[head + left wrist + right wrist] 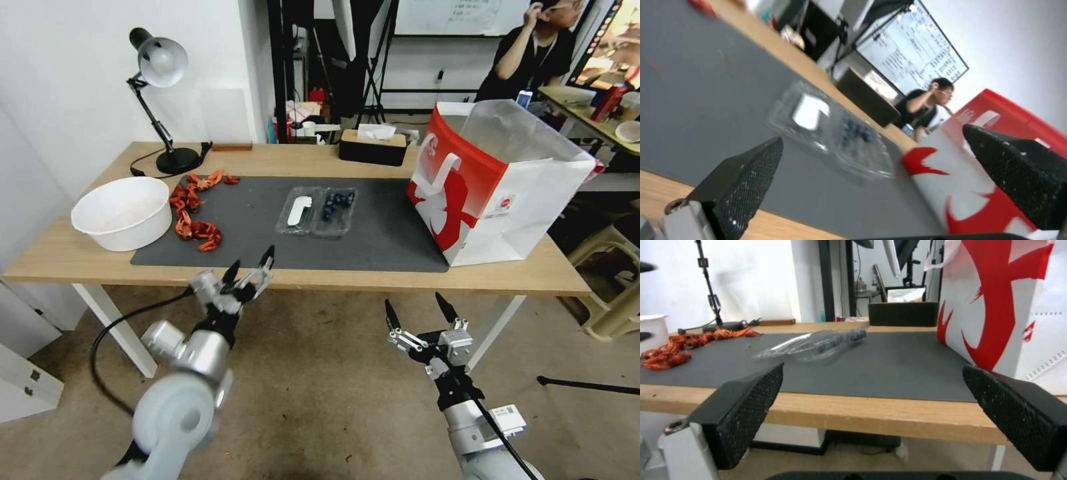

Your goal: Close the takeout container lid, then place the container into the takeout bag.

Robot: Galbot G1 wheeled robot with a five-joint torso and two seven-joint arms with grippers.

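Observation:
The takeout container [317,211] lies open flat on the grey mat [253,227], blueberries in its right half. Its lid [299,209], the left half with the white label, rests on the mat. The same container [835,133] [818,344] appears in both wrist views. The red-and-white takeout bag [497,180] [960,180] [1009,303] stands open at the table's right end. My left gripper [250,263] hovers open at the table's front edge, short of the container. Lower and right of it, off the table, my right gripper [420,310] is open too.
A big white bowl [123,212] sits at the left end beside a pile of red crayfish [193,213]. A desk lamp [163,100] and a black tissue box [373,145] stand along the back edge. A person sits behind the bag.

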